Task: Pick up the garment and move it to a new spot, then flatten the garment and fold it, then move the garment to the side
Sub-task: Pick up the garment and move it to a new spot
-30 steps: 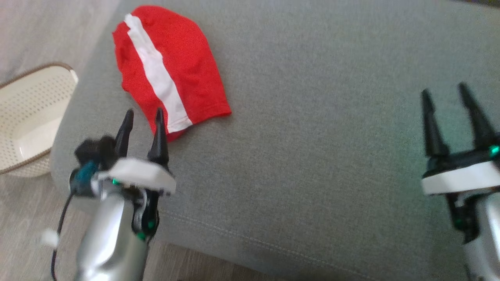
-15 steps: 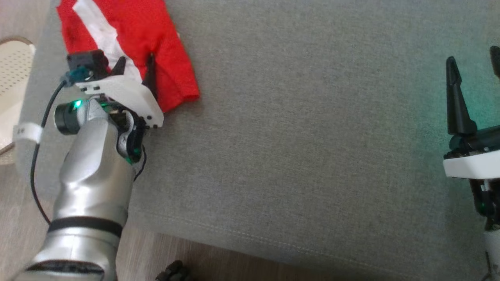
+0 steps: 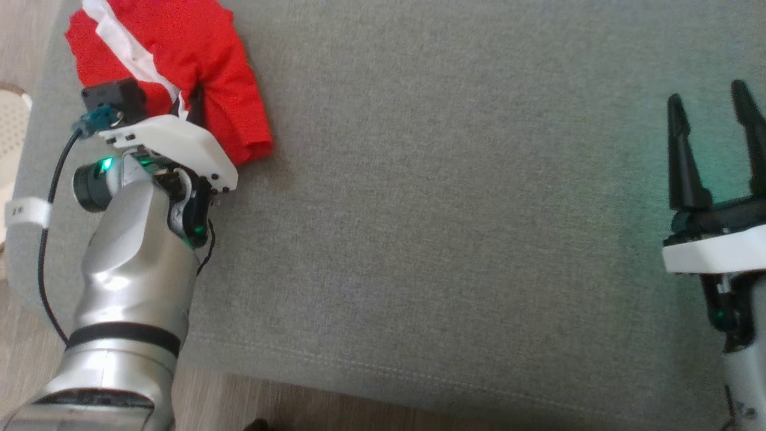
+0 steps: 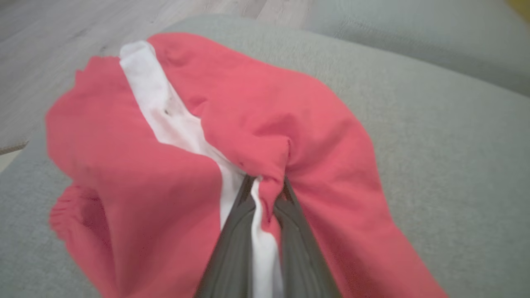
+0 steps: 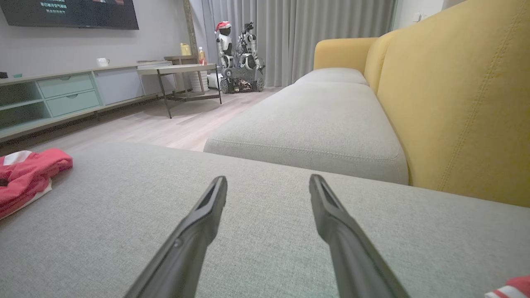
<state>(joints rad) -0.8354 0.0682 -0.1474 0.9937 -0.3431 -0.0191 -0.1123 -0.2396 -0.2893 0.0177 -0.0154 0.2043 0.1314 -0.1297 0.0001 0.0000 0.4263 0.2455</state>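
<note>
Two red garments (image 3: 224, 84), two end effectors (image 4: 265, 184) (image 3: 709, 96) and one pale basket (image 3: 11, 137).

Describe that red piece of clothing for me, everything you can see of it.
The garment is a small red piece of soft, thin-looking cloth. A white stripe runs along it, and one end has a gathered edge. It lies crumpled, not flat, on the grey sofa cushion, near the cushion's far left corner in the head view. The left fingers pinch a fold right at the stripe, bunching the cloth up between them.
</note>
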